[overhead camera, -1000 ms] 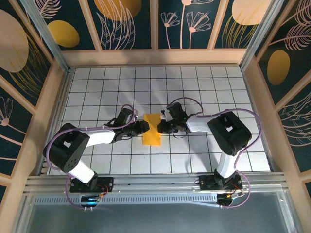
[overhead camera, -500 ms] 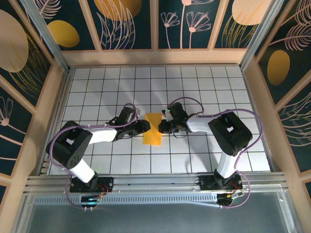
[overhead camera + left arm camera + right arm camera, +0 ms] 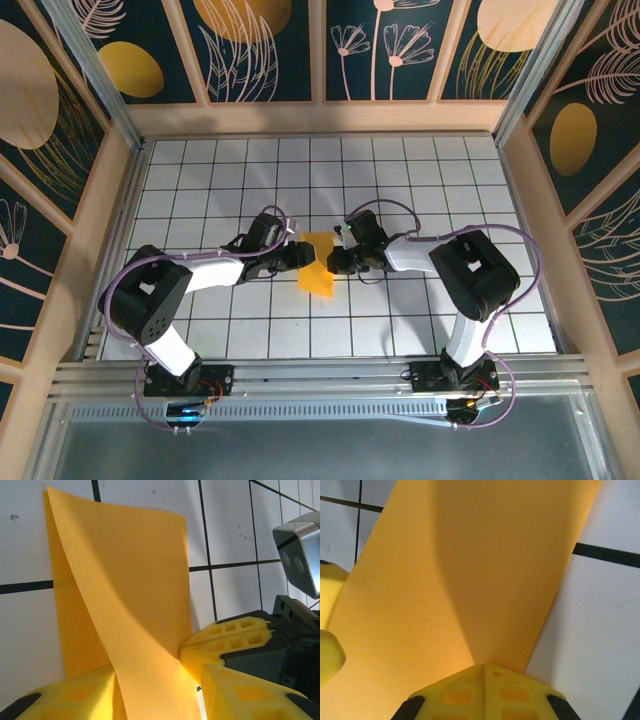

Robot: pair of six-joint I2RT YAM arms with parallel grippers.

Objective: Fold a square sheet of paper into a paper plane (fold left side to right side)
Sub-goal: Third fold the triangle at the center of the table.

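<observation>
Paper (image 3: 470,570) under right end effector (image 3: 484,670)

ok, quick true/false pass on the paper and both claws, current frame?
1. The orange paper sheet sits between the left claw and the right claw. True.
2. The sheet lies fully flat. False: the left wrist view shows one layer curling up off the other.
3. The right claw's fingers are spread wide. False: they meet, tips against the sheet.
4. The table is a white grid with dark lines. True.
</observation>
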